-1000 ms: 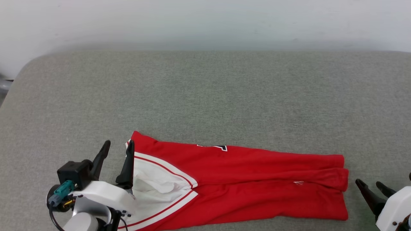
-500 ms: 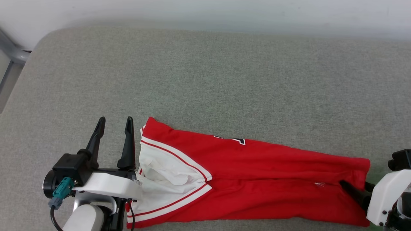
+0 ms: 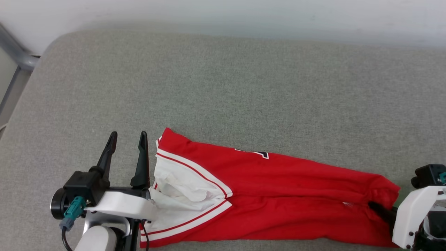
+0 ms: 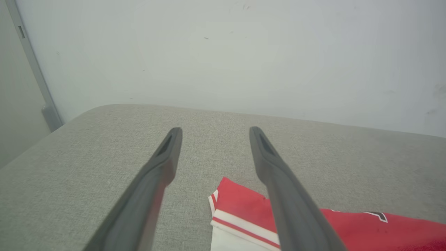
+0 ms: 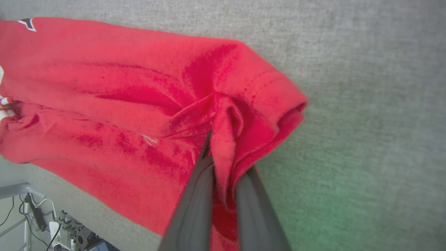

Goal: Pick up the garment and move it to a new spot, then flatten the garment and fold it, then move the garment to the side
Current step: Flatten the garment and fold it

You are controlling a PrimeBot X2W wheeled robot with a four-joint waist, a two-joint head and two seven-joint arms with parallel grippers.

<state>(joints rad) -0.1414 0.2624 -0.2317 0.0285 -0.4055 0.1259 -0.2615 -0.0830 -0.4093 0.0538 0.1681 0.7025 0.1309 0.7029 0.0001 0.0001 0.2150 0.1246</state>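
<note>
The garment, red with a white sleeve and striped trim, lies folded into a long strip along the front of the grey padded surface. My right gripper is at its right end, shut on a pinched ridge of red fabric; in the right wrist view the cloth bunches up between the fingers. My left gripper stands open just left of the sleeve end, nothing between its fingers. The left wrist view has the left gripper above the surface, the garment's corner by its right finger.
A white wall runs behind the padded surface. A grey metal frame stands off the left rear corner. The garment lies close to the front edge, below which cables and a stand appear. Bare surface stretches behind the garment.
The camera has shifted. My right gripper has come in from the right onto the garment's end and shut on a fold of it. My left gripper stays open beside the sleeve.
</note>
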